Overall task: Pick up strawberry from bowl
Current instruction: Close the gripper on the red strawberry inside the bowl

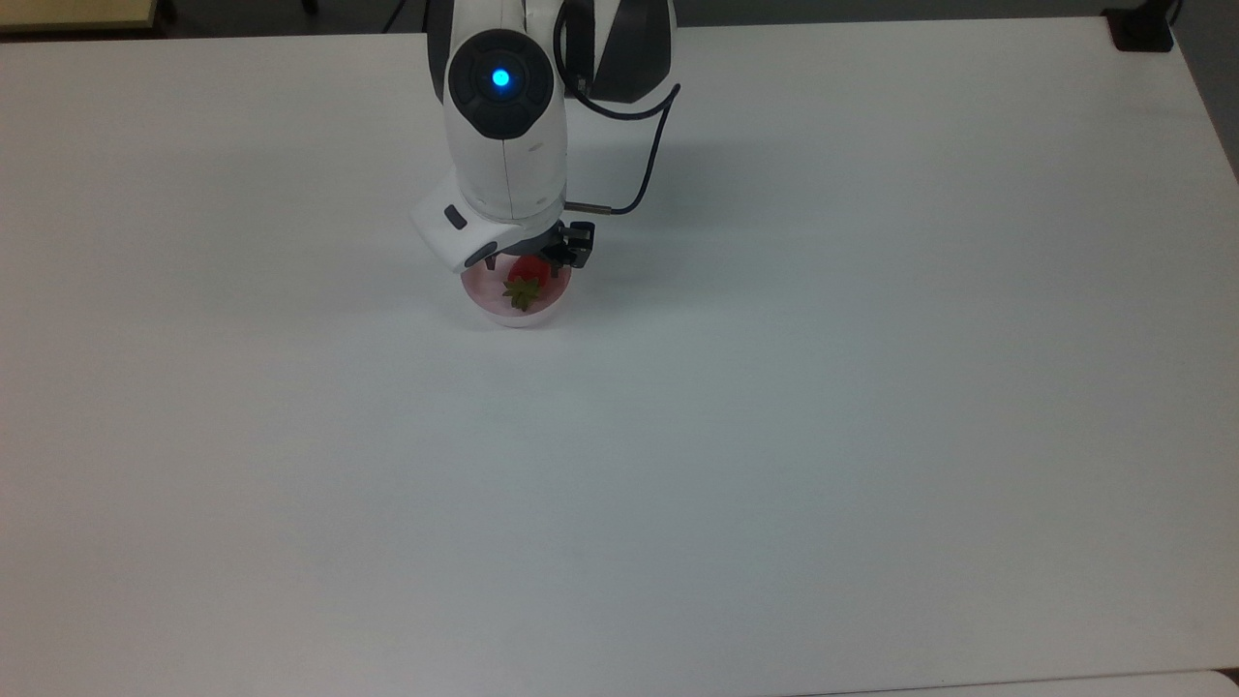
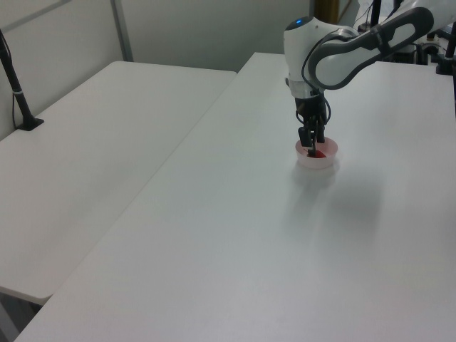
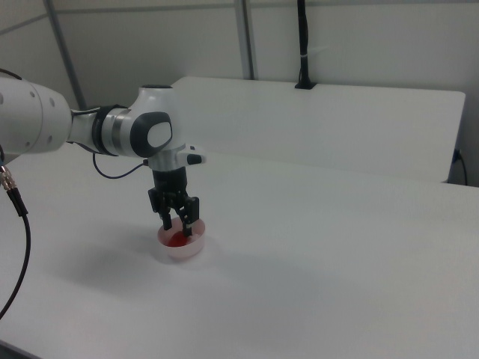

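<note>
No brand, label or writing can be read on anything here. The small round pale pink bowl (image 1: pixel 513 308) of smooth, plastic-looking material sits on the plain matte white desk (image 1: pixel 774 436) in the upper middle of the top view, left of centre. Inside it lies the small glossy red strawberry (image 1: pixel 528 276), oval, with a spiky green leaf cap turned toward the bottom of the top view. The arm's black two-finger tool (image 3: pixel 177 222) reaches down into the bowl, its fingers (image 3: pixel 188 217) spread apart in the right view and standing on either side of the fruit, not clenched on it. The glossy white rounded arm shell (image 1: pixel 503 145) carries a dark round cap with a glowing blue light (image 1: pixel 500 77), and a thin black cable (image 1: pixel 650 155) loops beside it.
</note>
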Action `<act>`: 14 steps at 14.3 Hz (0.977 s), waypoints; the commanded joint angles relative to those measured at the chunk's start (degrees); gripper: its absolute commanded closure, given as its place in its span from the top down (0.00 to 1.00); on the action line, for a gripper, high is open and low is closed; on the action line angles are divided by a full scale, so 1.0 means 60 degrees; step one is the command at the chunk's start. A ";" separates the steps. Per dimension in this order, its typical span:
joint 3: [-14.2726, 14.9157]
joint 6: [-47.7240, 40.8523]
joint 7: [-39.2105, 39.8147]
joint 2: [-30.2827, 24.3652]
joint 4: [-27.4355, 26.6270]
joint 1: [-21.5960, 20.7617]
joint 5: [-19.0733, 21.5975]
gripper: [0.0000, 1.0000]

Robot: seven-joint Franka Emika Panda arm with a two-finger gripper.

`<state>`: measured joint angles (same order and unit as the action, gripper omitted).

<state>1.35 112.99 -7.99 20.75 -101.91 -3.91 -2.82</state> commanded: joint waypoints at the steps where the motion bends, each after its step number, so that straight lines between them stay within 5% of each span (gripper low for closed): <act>1: 0.0023 0.0357 -0.0178 0.0043 -0.0228 -0.0022 0.0001 0.69; 11: 0.0023 0.0562 -0.0178 0.0263 -0.0286 0.0139 0.0015 0.60; 14: 0.0023 0.0548 -0.0178 0.0219 -0.0286 0.0139 0.0015 0.43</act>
<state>1.44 114.60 -8.17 23.28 -102.16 -3.02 -2.82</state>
